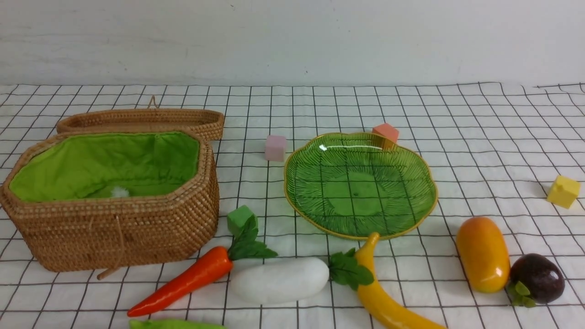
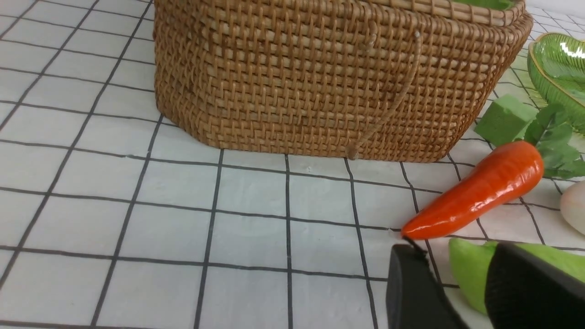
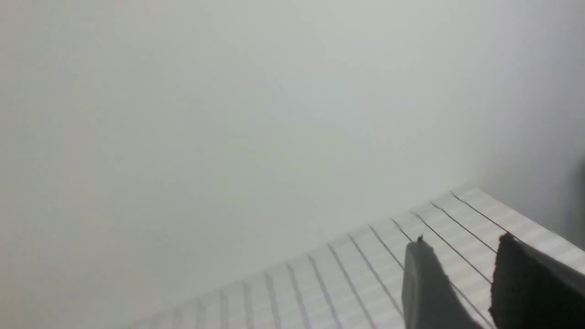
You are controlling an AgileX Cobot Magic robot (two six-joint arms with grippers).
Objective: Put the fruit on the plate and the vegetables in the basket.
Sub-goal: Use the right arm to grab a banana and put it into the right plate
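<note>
The open wicker basket (image 1: 114, 228) stands at the left and the green plate (image 1: 361, 183) at the middle, with nothing on it. Along the front lie the carrot (image 1: 187, 279), white radish (image 1: 279, 279), banana (image 1: 379, 292), mango (image 1: 482, 253) and dark purple fruit (image 1: 537, 276). The green pod (image 1: 173, 324) shows at the bottom edge. In the left wrist view my left gripper (image 2: 454, 256) is open, low over the cloth; the pod (image 2: 470, 269) lies just beyond its fingertips, the carrot (image 2: 475, 192) further on. My right gripper (image 3: 461, 244) is open and empty, facing the wall.
The basket's lid (image 1: 141, 119) lies behind it. Foam cubes are scattered about: pink (image 1: 275, 147), orange (image 1: 385, 132) behind the plate, yellow (image 1: 563, 191) at the right, green (image 1: 241, 219) by the carrot's leaves. Neither arm shows in the front view.
</note>
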